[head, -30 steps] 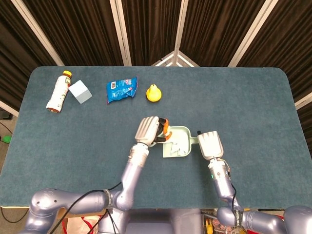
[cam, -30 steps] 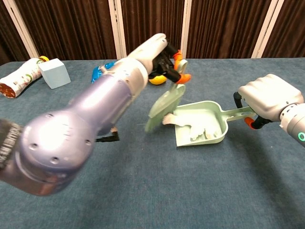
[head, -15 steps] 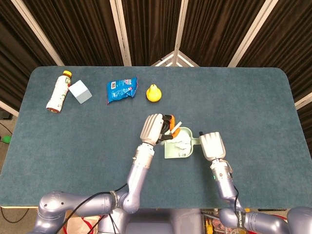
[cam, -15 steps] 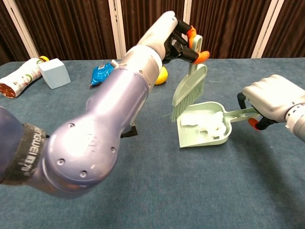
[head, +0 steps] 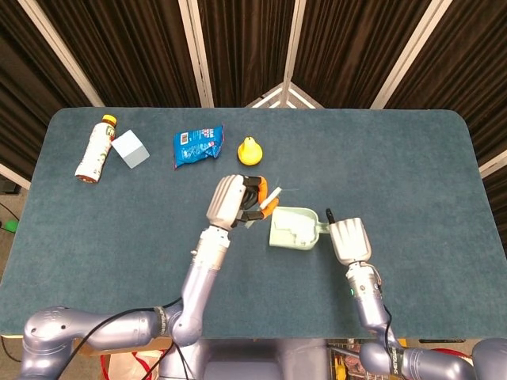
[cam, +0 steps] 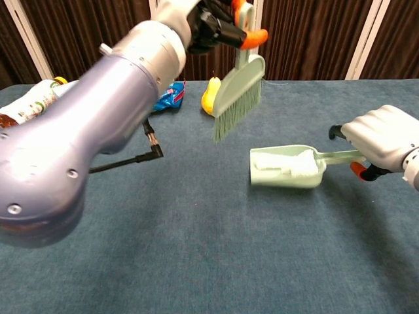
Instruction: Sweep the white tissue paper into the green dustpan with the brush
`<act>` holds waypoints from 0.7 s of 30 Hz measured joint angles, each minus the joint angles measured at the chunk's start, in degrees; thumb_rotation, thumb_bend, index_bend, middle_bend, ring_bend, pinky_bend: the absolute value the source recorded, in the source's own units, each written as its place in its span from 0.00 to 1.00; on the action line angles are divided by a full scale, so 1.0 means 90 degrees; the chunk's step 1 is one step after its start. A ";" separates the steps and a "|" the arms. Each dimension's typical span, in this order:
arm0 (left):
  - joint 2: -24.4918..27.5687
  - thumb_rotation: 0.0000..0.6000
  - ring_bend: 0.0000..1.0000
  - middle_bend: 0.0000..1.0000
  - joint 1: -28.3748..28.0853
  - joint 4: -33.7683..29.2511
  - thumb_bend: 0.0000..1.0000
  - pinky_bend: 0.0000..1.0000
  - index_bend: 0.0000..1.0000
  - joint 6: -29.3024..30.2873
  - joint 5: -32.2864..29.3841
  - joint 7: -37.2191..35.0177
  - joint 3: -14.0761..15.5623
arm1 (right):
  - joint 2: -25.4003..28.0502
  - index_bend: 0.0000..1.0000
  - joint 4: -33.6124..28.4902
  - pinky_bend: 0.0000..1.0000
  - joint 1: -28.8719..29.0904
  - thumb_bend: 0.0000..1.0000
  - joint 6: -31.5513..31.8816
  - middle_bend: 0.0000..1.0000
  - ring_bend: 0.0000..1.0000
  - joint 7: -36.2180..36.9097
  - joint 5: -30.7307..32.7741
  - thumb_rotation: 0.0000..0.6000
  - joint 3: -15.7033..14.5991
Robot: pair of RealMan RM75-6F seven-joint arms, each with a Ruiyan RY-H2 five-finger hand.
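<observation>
Blue-carpeted table point(head: 412, 174), rounded corners, dark curtains behind. Along the far-left part: bottle point(head: 96, 149) lying on its side, pale cube point(head: 130, 149) just beside it, blue snack packet point(head: 196, 145) further right, then yellow pear point(head: 250, 150) upright. All four resting directly on the carpet, well apart from the near edge.

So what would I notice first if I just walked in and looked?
Probably the left hand holding the brush up in the air above the table, near the middle. Just right of it, the right hand grips the handle of the green dustpan, with the white tissue lying inside. Far back on the table sit a yellow pear and a blue packet.
</observation>
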 measured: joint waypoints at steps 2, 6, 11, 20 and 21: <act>0.0136 1.00 0.98 0.96 0.0080 -0.0171 0.41 1.00 0.79 0.0036 0.0028 0.0056 0.0010 | 0.0036 0.00 -0.0176 0.81 -0.0021 0.48 0.0063 0.75 0.71 -0.0167 0.0084 1.00 -0.0004; 0.0439 1.00 0.98 0.96 0.0264 -0.0573 0.41 1.00 0.79 0.0129 0.0058 0.0172 0.0019 | 0.0144 0.00 -0.0580 0.80 -0.0078 0.47 0.0272 0.75 0.71 -0.0544 0.0265 1.00 -0.0015; 0.0841 1.00 0.98 0.96 0.0494 -0.1064 0.41 1.00 0.79 0.0237 0.0117 0.0311 0.0047 | 0.0285 0.00 -0.0888 0.80 -0.0150 0.47 0.0476 0.75 0.71 -0.0712 0.0310 1.00 -0.0063; 0.1803 1.00 0.98 0.96 0.0951 -0.1918 0.41 1.00 0.78 0.0344 0.0322 0.0737 0.0303 | 0.0731 0.00 -0.1255 0.80 -0.0325 0.47 0.0792 0.73 0.70 -0.0641 0.0128 1.00 -0.0181; 0.1960 1.00 0.98 0.96 0.1000 -0.1992 0.41 1.00 0.78 0.0333 0.0349 0.0865 0.0371 | 0.0813 0.00 -0.1286 0.80 -0.0358 0.47 0.0817 0.73 0.70 -0.0542 0.0087 1.00 -0.0187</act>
